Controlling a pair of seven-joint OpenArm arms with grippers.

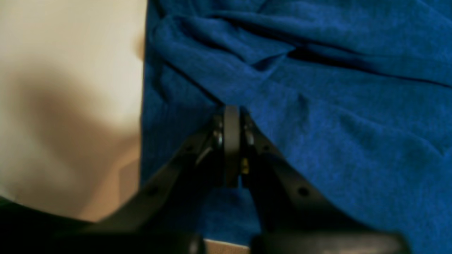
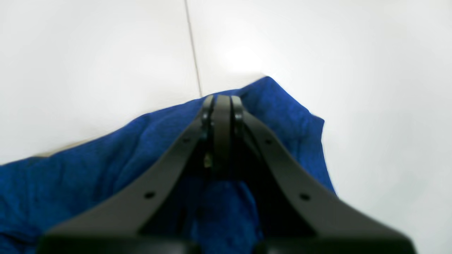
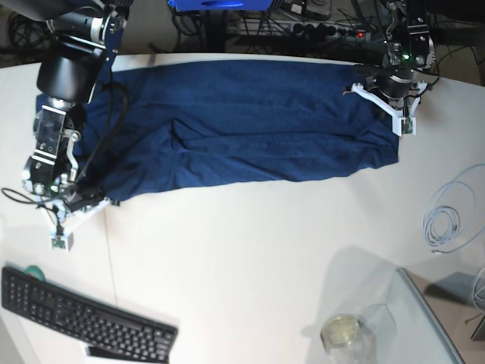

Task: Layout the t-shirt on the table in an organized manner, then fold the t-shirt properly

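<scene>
1. Lying across the far half of the table (image 3: 250, 243), the t-shirt (image 3: 242, 129) is spread out wide from left to right, dark blue, with a few long creases running through its middle.
2. On the right side of the scene, the left gripper (image 1: 231, 109) has its jaws pressed together, and blue cloth bunches into a pinched fold right at the tips, so it has hold of the shirt near its right edge.
3. In the wrist view of that arm, the fabric pulls into ridges that fan away from the closed tips, with bare table showing to the left of the shirt's edge.
4. On the left side of the scene, the right gripper (image 2: 222, 100) is also closed tight, and it sits on a raised corner of the shirt, which drapes down around the black fingers (image 2: 169, 165).
5. That corner is the near-left end of the garment, close to a thin dark seam (image 2: 193, 53) in the tabletop.
6. Nearer to me on the table sit a black keyboard (image 3: 83, 322) at the left, a glass jar (image 3: 341, 334) toward the right, and a coiled white cable (image 3: 447, 220) at the right edge, all well apart from the shirt.
</scene>
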